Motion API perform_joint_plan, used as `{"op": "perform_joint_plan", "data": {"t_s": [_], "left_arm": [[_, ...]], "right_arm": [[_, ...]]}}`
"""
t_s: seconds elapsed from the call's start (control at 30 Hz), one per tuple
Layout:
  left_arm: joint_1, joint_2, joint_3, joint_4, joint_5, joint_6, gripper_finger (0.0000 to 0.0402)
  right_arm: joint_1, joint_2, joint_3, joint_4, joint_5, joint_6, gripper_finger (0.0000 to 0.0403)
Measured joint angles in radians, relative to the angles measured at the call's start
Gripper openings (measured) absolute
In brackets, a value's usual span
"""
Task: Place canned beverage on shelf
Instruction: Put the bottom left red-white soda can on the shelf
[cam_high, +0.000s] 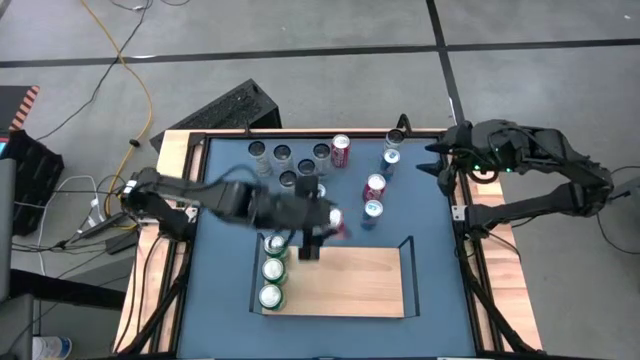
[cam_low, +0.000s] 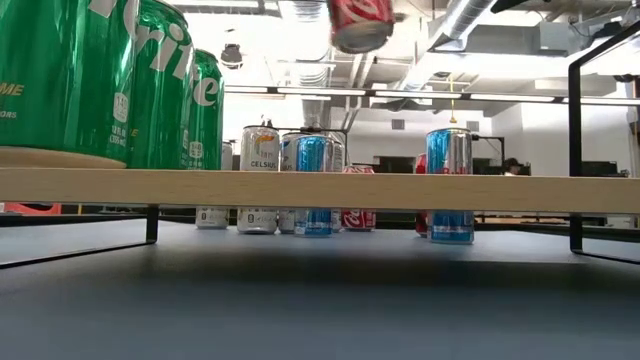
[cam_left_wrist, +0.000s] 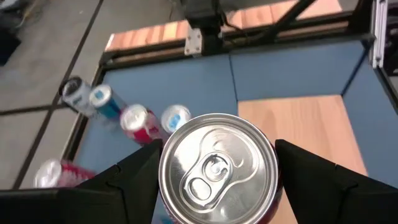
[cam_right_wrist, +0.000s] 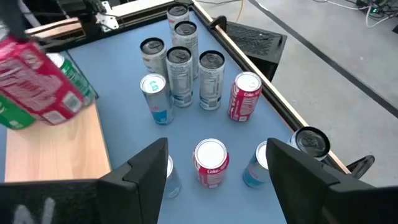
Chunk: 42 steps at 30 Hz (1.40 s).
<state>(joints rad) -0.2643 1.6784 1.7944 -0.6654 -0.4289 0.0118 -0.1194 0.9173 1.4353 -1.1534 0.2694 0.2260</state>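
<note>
My left gripper (cam_high: 318, 228) is shut on a red can (cam_left_wrist: 217, 168), which hangs above the far edge of the shelf (cam_high: 345, 282). The shelf is a light-wood board with black end rails. In the low view the red can (cam_low: 360, 20) shows high above the board. Three green cans (cam_high: 272, 270) stand on their bases in a row along the shelf's left end. My right gripper (cam_right_wrist: 217, 149) waits open at the table's far right, above loose cans, with nothing between its fingers. My left gripper pinches the red can's round wall just below the top rim (cam_left_wrist: 163, 186) between its two fingers, one on either side. The fingers (cam_left_wrist: 134, 183) come slanting down from the table's left. The can is lifted clear of table and shelf, top up and slightly tilted.
Several silver cans (cam_high: 282, 160) stand on the far blue tabletop, with a red can (cam_high: 340, 150) and blue and red cans (cam_high: 375, 190) to their right. The shelf's right half (cam_high: 370, 285) is bare wood. A black rail (cam_high: 409, 268) stands at its right end.
</note>
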Motion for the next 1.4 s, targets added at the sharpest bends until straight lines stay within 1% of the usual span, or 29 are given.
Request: {"op": "perform_joint_plan", "data": {"t_s": [0.13,0.2,0.27,0.33,0.43,0.57,0.7,0.9,0.97,1.1,1.17,1.27,1.4], "left_arm": [[-0.116,0.012,0.0,-0.007,-0.19,-0.085,0.0262],[-0.157,0.028,0.001,-0.006,-0.249,-0.152,0.0262],[-0.203,0.045,0.001,-0.019,-0.279,-0.225,0.0262],[-0.233,0.065,0.0,-0.05,-0.281,-0.279,0.0262],[-0.276,0.077,0.0,-0.076,-0.283,-0.32,0.0262],[-0.304,0.087,0.0,-0.108,-0.283,-0.373,0.0262],[-0.337,0.102,0.0,-0.187,-0.268,-0.43,0.0262],[-0.395,0.106,0.0,-0.174,-0.259,-0.455,0.0262],[-0.41,0.108,-0.025,-0.135,-0.265,-0.46,0.0262],[-0.425,0.106,-0.125,-0.013,-0.266,-0.466,0.0262],[-0.425,0.091,-0.161,-0.001,-0.269,-0.471,0.0262],[-0.425,0.065,-0.182,0.01,-0.284,-0.477,0.0262],[-0.423,0.053,-0.232,0.073,-0.262,-0.477,0.0262]], "right_arm": [[0.023,0.006,0.0,0.0,-0.004,-0.039,0.0256],[0.034,0.005,0.0,0.0,-0.008,-0.041,0.0256],[0.041,0.005,0.0,0.0,-0.008,-0.048,0.0256],[0.049,0.005,0.0,0.0,-0.008,-0.051,0.0256],[0.055,0.005,0.0,0.002,-0.008,-0.051,0.0256],[0.056,0.005,0.0,0.002,-0.008,-0.035,0.0256],[0.056,0.005,0.0,0.002,-0.008,-0.003,0.0256],[0.056,0.005,0.0,0.003,-0.004,0.027,0.0256],[0.056,0.005,0.0,0.003,0.0,0.039,0.0256],[0.056,0.005,0.0,0.002,-0.001,0.059,0.0256],[0.056,0.005,0.0,0.002,-0.001,0.063,0.0256],[0.056,0.005,0.0,0.002,-0.001,0.065,0.0256],[0.056,0.005,0.0,0.002,-0.001,0.065,0.0256]]}}
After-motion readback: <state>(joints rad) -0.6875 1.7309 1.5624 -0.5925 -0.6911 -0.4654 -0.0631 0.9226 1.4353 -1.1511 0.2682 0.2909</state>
